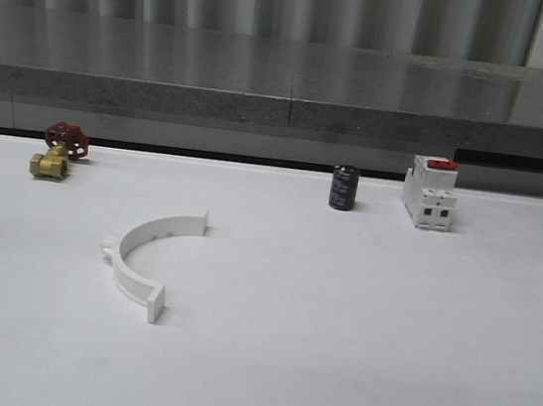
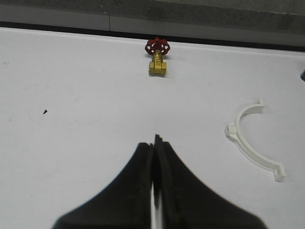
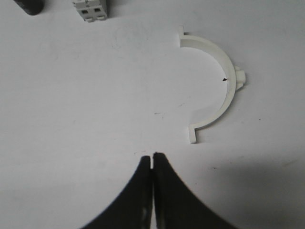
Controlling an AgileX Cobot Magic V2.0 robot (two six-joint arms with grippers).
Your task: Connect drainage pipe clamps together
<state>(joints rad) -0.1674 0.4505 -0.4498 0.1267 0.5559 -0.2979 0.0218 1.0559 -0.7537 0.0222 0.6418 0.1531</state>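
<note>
Leftmost on the matte white table (image 1: 332, 351) sits a brass valve (image 1: 49, 166) with a red spoked handwheel. Just right of it lies one clamp (image 1: 145, 251), a smooth white plastic half-ring with flat tabs at its ends and a small outer lug, its open side facing right. Further right stand a glossy black cylinder (image 1: 344, 188) and a boxy white breaker (image 1: 430, 192) with a red top. Another clamp (image 3: 214, 90), curved the opposite way, lies on the table ahead of the right gripper (image 3: 151, 160). The left gripper (image 2: 153, 143) and the right one, both tapered and black, have their fingers pressed together, holding nothing.
</note>
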